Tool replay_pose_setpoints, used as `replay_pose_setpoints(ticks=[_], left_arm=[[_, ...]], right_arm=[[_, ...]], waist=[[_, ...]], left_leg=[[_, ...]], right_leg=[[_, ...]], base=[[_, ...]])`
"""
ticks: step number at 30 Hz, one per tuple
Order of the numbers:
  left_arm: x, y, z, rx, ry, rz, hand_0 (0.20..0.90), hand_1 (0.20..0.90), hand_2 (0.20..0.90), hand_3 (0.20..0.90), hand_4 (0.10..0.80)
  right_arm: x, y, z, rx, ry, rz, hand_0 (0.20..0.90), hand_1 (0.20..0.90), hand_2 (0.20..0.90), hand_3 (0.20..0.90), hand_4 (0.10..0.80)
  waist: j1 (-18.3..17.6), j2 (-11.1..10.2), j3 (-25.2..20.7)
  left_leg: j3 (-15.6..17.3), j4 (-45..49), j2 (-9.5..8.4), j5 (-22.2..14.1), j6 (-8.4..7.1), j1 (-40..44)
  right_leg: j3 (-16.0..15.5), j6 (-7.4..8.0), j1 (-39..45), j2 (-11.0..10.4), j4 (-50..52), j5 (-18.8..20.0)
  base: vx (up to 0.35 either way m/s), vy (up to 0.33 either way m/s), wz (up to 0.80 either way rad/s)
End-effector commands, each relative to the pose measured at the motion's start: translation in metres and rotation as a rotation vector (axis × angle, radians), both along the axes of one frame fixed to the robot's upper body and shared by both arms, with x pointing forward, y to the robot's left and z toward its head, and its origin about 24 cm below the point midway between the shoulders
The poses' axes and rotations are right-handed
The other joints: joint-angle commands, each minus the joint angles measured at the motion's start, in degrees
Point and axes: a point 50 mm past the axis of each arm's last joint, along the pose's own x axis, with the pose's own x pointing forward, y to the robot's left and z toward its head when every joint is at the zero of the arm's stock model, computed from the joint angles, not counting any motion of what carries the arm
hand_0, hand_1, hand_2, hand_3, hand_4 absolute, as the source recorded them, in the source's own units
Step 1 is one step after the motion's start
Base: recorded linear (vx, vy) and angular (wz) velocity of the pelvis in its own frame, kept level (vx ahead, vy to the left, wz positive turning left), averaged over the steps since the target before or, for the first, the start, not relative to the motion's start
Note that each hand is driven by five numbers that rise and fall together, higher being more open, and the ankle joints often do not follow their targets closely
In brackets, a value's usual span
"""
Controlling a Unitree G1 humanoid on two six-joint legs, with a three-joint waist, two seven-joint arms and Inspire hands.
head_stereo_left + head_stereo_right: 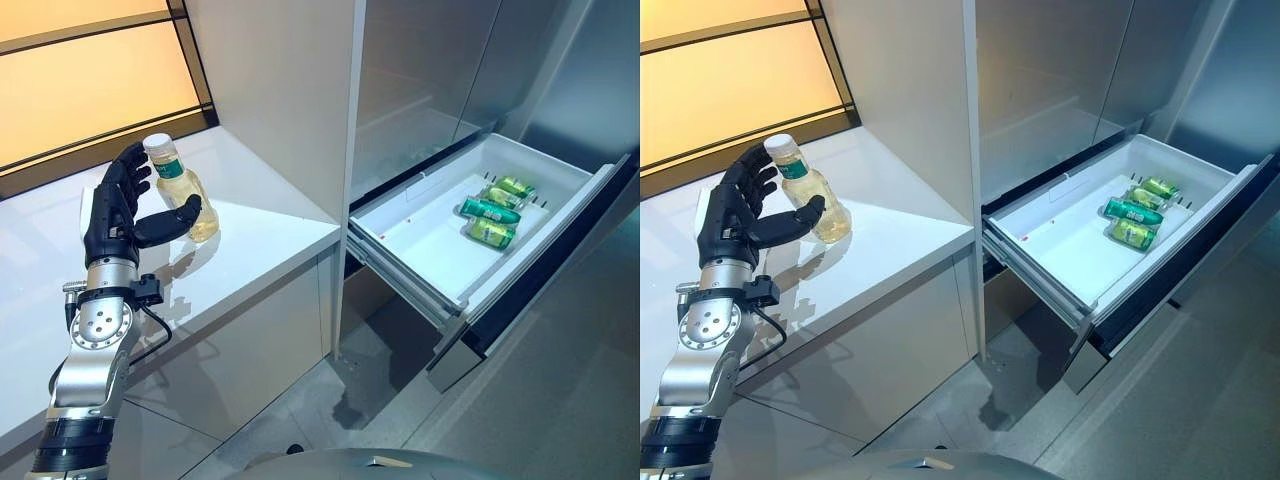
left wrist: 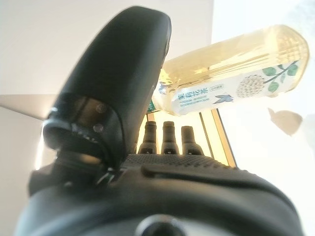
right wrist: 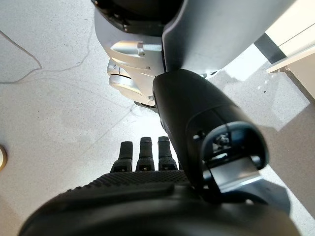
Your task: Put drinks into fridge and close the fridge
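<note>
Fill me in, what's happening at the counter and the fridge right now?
The left hand is at the bottle of pale yellow drink standing upright on the white counter, thumb in front of it and fingers spread behind; no firm grasp shows yet. The fridge drawer is pulled open with four green cans lying inside. The right hand hangs over the floor, holding nothing.

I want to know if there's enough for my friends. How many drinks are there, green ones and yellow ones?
Green cans in the fridge drawer: 4
Yellow bottles on the counter: 1
Total: 5
</note>
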Motion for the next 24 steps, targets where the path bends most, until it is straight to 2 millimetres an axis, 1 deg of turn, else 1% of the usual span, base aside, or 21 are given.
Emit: replay_pose_setpoints(ticks=[1,7,15,24], left_arm=[[0.009,0.001,0.045,0.044,-0.198,-0.021,0.900,0.900,0.900,0.900,0.800],[0.014,0.001,0.039,0.012,-0.157,-0.022,0.900,0.900,0.900,0.900,0.800],[0.017,0.001,0.035,-0.028,-0.138,-0.025,0.900,0.900,0.900,0.900,0.800],[0.020,0.000,0.038,-0.069,-0.172,-0.029,0.900,0.900,0.900,0.900,0.800]], right_arm=[[0.024,0.018,-0.002,0.062,-0.050,0.035,0.900,0.900,0.900,0.900,0.800],[0.024,0.019,-0.002,0.063,-0.047,0.038,0.900,0.900,0.900,0.900,0.800],[0.023,0.019,-0.002,0.063,-0.040,0.044,0.900,0.900,0.900,0.900,0.800],[0.022,0.019,-0.003,0.065,-0.035,0.055,0.900,0.900,0.900,0.900,0.800]], waist=[[0.06,-1.12,-0.23],[-0.16,-1.05,-0.17],[-0.53,-1.02,-0.25],[-1.04,-1.07,-0.40]], left_leg=[[1.55,0.17,-4.99,-4.29,4.15,0.88],[1.71,0.17,-5.04,-4.44,4.28,1.21],[2.11,0.17,-4.98,-4.49,4.30,1.33],[2.70,0.17,-4.85,-4.64,4.33,1.55]], right_leg=[[2.66,0.55,-1.22,0.88,1.87,0.89],[2.80,0.58,-1.04,0.88,1.94,0.84],[3.07,0.64,-1.11,0.85,2.01,0.86],[3.33,0.69,-1.03,0.81,1.95,0.88]], base=[[0.000,0.000,0.00],[0.000,0.000,0.00],[0.006,0.002,-0.02],[0.006,0.001,-0.02]])
